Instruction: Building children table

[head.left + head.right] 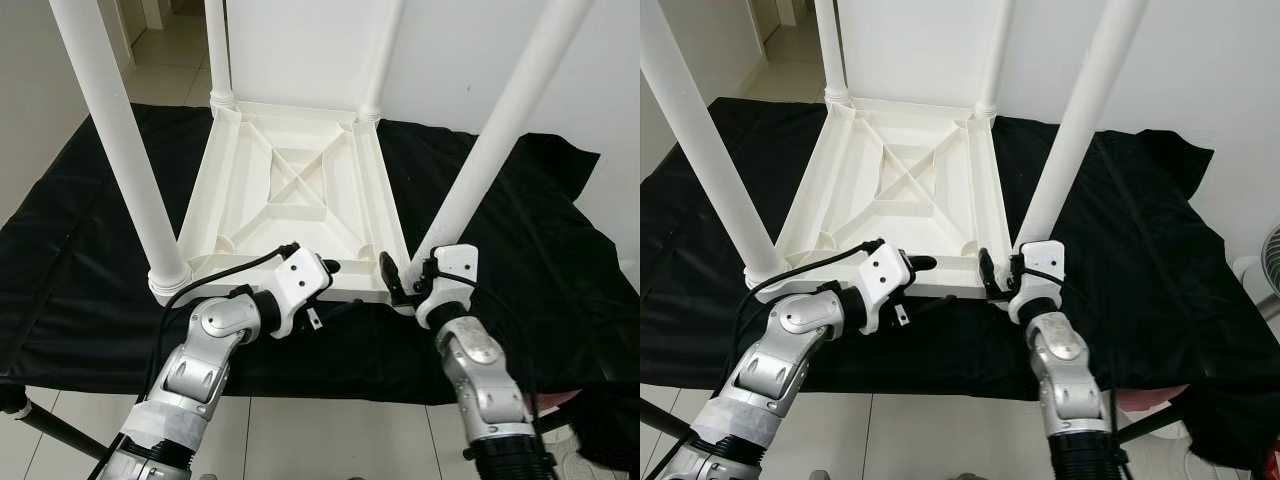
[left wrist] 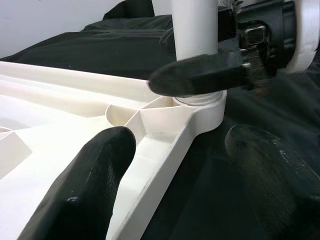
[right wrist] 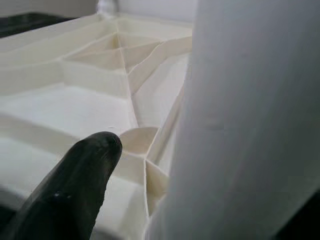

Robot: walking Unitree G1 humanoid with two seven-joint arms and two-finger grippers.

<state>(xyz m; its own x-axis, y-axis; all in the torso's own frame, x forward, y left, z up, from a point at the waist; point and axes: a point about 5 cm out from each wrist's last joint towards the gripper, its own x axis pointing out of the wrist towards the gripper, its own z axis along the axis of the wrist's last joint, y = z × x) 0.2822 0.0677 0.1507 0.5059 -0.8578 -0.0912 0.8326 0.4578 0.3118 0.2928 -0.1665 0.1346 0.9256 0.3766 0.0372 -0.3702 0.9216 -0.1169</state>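
Right gripper [image 1: 400, 283] is around the leg [image 1: 480, 160] at five o'clock; left gripper [image 1: 322, 290] open astride the tabletop [image 1: 290, 190] rim; twisting could unseat it.

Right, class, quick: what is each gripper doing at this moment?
Left gripper: open, fingers straddling the tabletop edge.
Right gripper: around the near right leg; grip cannot be told.

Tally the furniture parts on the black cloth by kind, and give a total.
White table legs standing in the corner sockets: 4 (e.g.)
White upside-down tabletop: 1
Total: 5
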